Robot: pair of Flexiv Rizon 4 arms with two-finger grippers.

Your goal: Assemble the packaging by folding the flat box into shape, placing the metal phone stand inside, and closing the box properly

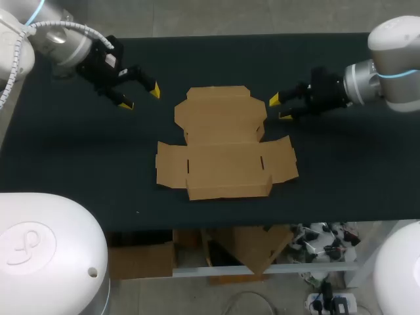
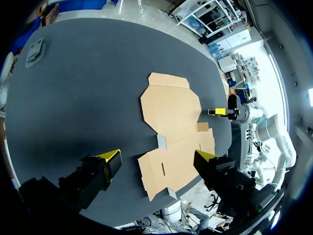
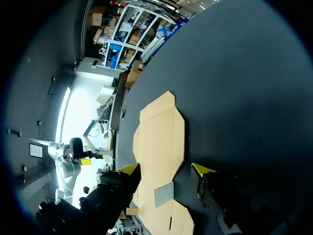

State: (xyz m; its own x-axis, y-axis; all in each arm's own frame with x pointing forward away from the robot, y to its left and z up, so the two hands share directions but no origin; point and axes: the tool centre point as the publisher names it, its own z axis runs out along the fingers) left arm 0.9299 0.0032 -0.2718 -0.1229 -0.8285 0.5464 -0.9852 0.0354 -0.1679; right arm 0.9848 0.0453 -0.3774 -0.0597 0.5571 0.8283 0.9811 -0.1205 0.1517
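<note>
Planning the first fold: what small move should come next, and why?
Probably lower the right arm to the nearest flap of the flat brown cardboard box: it lies unfolded on the black table, and both arms' jaws are open and empty.

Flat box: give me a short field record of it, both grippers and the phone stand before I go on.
box: flat box lies unfolded on the table, between the two grippers
left arm: left gripper open, empty, off the box's left side
right arm: right gripper open, empty, close to the box's right edge
phone stand: not identifiable; a small grey object sits at a far table corner, too small to tell
progress: box not yet folded into shape, nothing inside it
</note>
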